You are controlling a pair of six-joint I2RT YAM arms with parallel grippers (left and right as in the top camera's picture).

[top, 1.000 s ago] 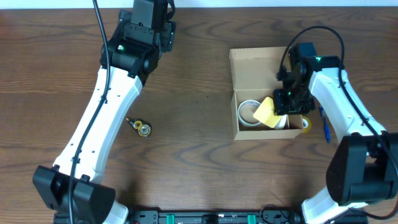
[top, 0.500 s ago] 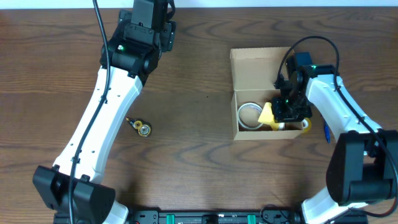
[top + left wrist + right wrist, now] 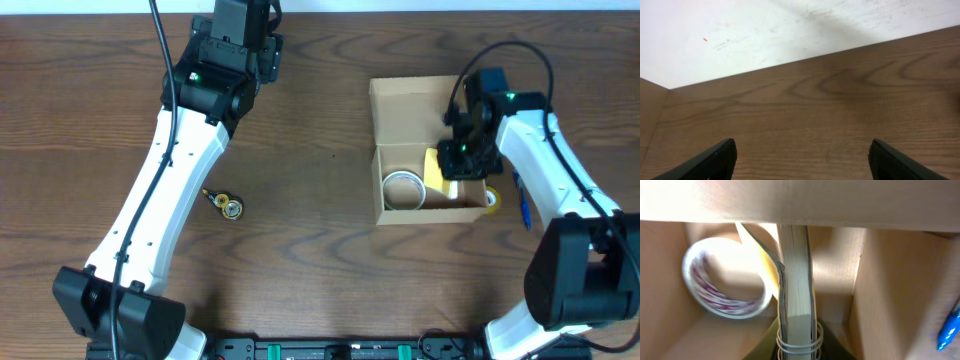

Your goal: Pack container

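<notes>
The small tan cardboard box (image 3: 412,112) sits at 3 o'clock on the brown wooden surface (image 3: 300,230), its flap lid laid back toward 12. It looks light and thin-walled, apt to slide or dent, so I'd take it by a side wall. My right gripper (image 3: 452,168) is inside, seemingly pinching a yellow spiral-bound notepad (image 3: 796,280) on edge. A clear tape roll (image 3: 404,189) lies at its 9, bare floor at 3. My left gripper (image 3: 802,164) hangs wide at 11.

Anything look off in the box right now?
The yellow pad stands on edge in the cardboard box, beside the tape roll, gripped by the right end effector. Its outer sheet curls away toward the roll, so it may crease.
</notes>
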